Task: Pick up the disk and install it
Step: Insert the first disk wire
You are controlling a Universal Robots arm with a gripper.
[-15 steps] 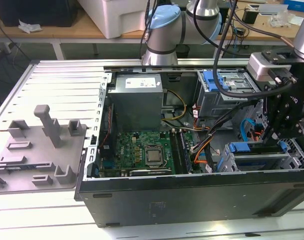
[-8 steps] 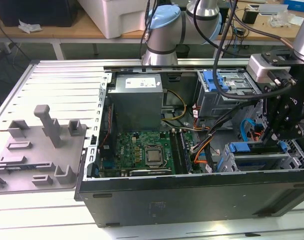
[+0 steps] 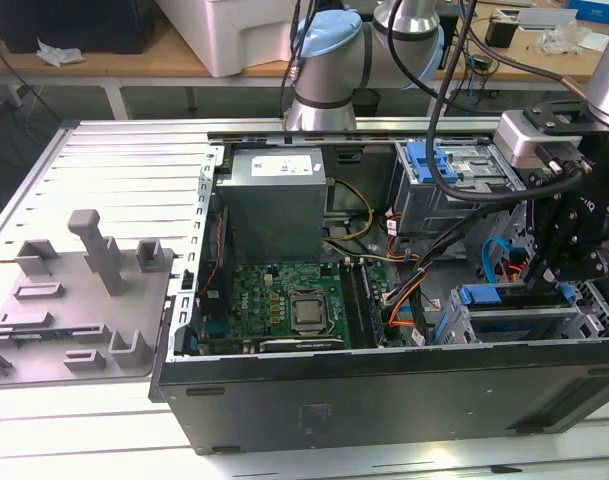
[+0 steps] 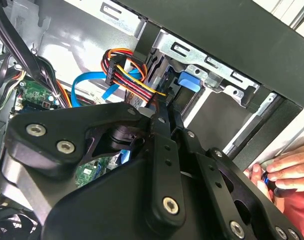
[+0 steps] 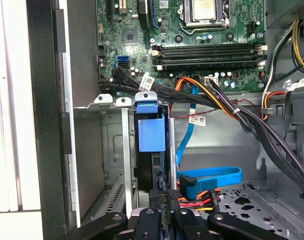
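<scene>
In the exterior view, the gripper (image 3: 556, 262) hangs over the drive cage (image 3: 514, 318) of the computer case (image 3: 384, 390). In the first wrist view, the disk (image 5: 151, 145) sits edge-on in that cage; whether the fingers grip it I cannot tell. In the second wrist view, a hand (image 4: 284, 172) rests at the case edge and could be pinched; loose cables (image 4: 127, 75) might snag.

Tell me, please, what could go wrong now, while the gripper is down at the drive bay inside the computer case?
The disk stands on edge in the metal bay, with the gripper just behind it. Loose cables lie right beside the gripper and might be caught or pinched. A hand rests at the case edge close to the arm and could be hit.
</scene>
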